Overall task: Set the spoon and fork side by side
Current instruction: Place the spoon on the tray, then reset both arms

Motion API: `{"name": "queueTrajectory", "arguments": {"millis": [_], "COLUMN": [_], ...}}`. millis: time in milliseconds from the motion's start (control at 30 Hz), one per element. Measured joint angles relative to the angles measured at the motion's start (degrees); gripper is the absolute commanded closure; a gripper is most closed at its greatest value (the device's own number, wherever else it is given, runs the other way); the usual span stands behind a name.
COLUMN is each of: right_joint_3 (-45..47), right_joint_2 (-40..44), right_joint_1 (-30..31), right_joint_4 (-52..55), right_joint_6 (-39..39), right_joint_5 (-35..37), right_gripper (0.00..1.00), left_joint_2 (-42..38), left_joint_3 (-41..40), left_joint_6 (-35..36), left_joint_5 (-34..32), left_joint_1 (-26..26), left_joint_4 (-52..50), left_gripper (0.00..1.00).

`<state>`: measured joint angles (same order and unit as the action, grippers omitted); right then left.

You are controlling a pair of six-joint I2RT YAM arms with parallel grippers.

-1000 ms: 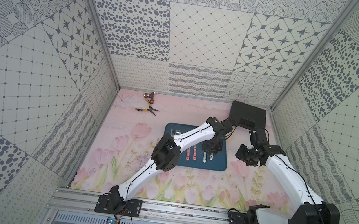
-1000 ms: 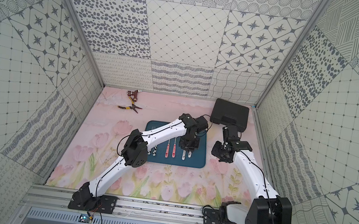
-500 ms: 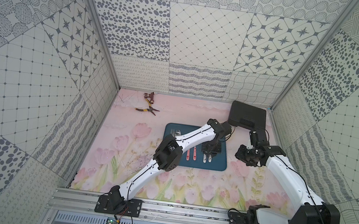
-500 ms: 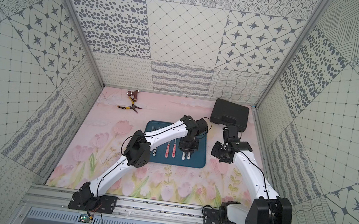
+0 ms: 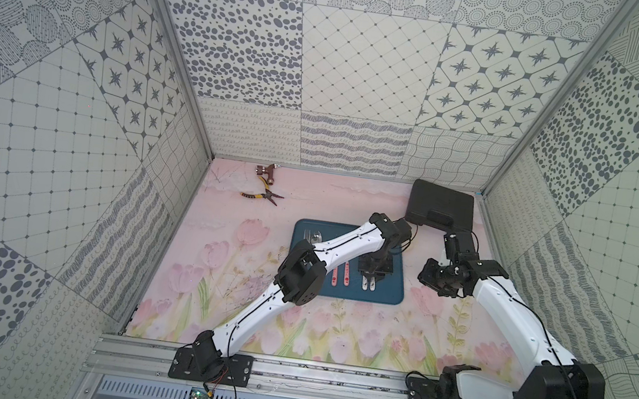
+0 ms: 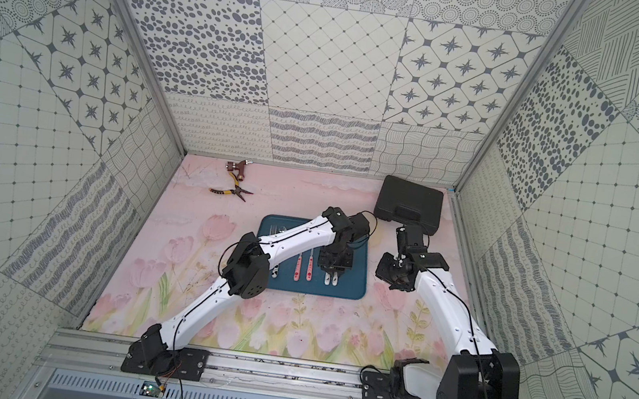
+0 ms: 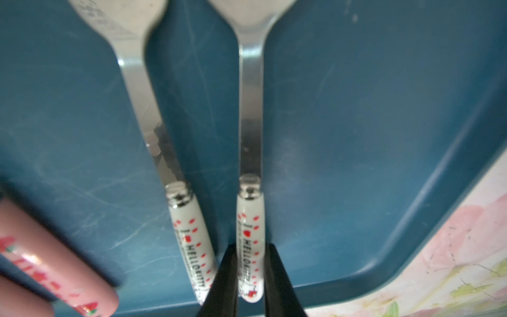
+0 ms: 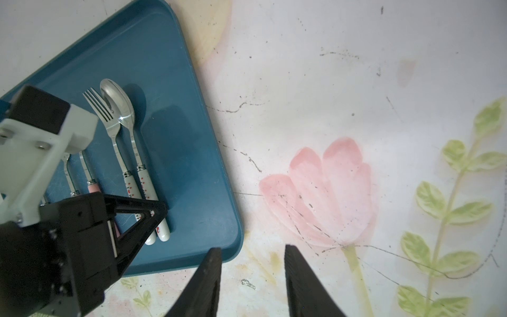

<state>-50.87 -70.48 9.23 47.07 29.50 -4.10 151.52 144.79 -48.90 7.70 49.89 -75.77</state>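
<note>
Floral mat (image 5: 210, 312) under everything. Blue tray (image 5: 392, 289) at centre, black case (image 5: 441, 204) at its 1 o'clock. Right gripper (image 8: 252, 252) at tray's 3 o'clock, over mat, jaws apart, nothing between. Left gripper (image 7: 251, 252) over tray, clamped on spoon (image 8: 118, 94) handle. Spoon on tray's 3 o'clock side, fork (image 8: 100, 107) parallel just beside, at spoon's 9 o'clock

Fork (image 8: 116, 145), spoon (image 8: 137, 162) side by side in tray (image 5: 392, 295), right half; spoon nearest tray's right edge. More cutlery (image 5: 347, 278) left of them. Case (image 5: 441, 204) behind-right of tray, pliers (image 5: 261, 196) behind-left.
</note>
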Motion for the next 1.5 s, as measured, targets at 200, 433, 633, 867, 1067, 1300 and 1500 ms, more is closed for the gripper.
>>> {"name": "queueTrajectory", "arguments": {"millis": [200, 433, 633, 867, 1067, 1300, 1500], "right_joint_3": [0.0, 0.0, 0.0, 0.0, -0.8, -7.1, -10.9], "right_joint_2": [0.0, 0.2, 0.9, 1.9, 5.3, 10.1, 11.6], "right_joint_1": [0.0, 0.0, 0.0, 0.0, 0.0, 0.0, -0.1], "right_joint_4": [0.0, 0.0, 0.0, 0.0, 0.7, 1.7, 2.0], "right_joint_6": [0.0, 0.0, 0.0, 0.0, 0.5, -0.2, -1.3], "right_joint_5": [-0.2, -0.3, -0.3, -0.3, -0.2, 4.7, 12.4], "right_gripper": [0.57, 0.56, 0.55, 0.53, 0.23, 0.03, 0.03], "left_joint_2": [0.0, 0.0, -0.5, -7.3, -23.7, -47.3, -73.2], "left_joint_3": [0.0, 0.1, 0.2, 1.6, -5.3, -27.0, -57.9], "left_joint_6": [-0.7, -0.9, -0.5, 1.8, 6.8, 11.8, 11.7], "left_joint_5": [0.8, 1.5, 1.4, -0.9, -5.8, -15.0, -21.1], "left_joint_1": [0.0, 0.0, 0.0, 0.1, 0.4, -5.9, -22.7], "left_joint_4": [-0.1, 0.3, 1.0, 1.4, 4.7, 9.0, 18.6], "left_gripper": [0.79, 0.7, 0.64, 0.27, 0.01, 0.01, 0.01]}}
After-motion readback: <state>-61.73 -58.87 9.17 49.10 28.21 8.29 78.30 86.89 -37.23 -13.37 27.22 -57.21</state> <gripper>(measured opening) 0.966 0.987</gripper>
